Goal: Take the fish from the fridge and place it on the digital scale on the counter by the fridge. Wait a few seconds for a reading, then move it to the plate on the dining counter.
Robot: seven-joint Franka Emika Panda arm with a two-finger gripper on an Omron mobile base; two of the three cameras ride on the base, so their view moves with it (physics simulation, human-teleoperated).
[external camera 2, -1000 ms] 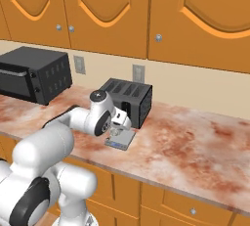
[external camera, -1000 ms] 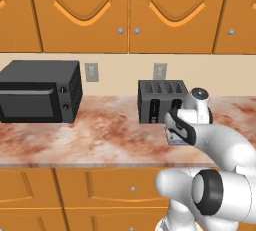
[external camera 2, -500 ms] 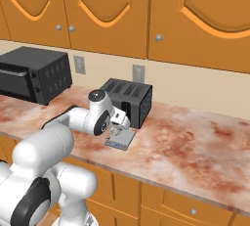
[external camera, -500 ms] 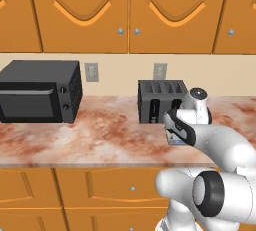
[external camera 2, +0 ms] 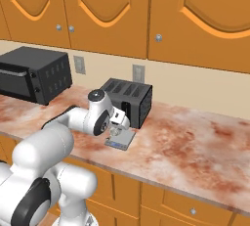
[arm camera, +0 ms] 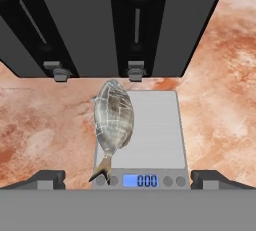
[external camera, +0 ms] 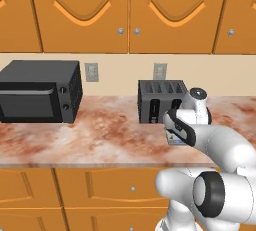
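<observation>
While your gripper [arm camera: 128, 179] hangs wide open holding nothing, you see the fish [arm camera: 114, 120] lying just beyond its fingertips on the scale [arm camera: 155, 135], before the toaster [arm camera: 115, 20].

In the left base view the arm [external camera: 210, 140] hides most of the digital scale [external camera: 173, 139]; the toaster [arm camera: 115, 20] behind it is cut off in the hand view.
</observation>
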